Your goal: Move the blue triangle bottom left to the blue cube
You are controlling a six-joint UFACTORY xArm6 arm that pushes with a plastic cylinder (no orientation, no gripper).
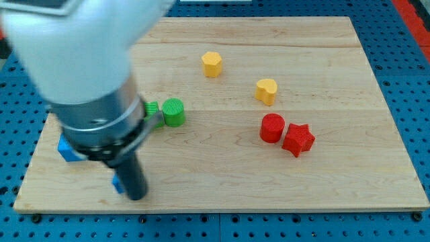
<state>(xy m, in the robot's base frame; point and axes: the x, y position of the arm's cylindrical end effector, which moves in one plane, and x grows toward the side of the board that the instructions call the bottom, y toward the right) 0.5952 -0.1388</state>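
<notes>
A blue block (66, 149) shows at the board's left edge, half hidden behind my arm; I cannot tell its shape. A sliver of a second blue block (117, 183) peeks out just left of the rod, near the view's bottom; its shape is hidden too. My tip (136, 197) is at the view's lower left, touching or almost touching the right side of that second blue block. The first blue block lies up and to the left of the tip.
A green cylinder (174, 111) and a partly hidden green block (152, 109) sit just right of my arm. Two yellow blocks (211, 64) (267, 91) lie at top centre. A red cylinder (272, 128) touches a red star (298, 140) at the right. The wooden board's bottom edge (222, 210) is close below the tip.
</notes>
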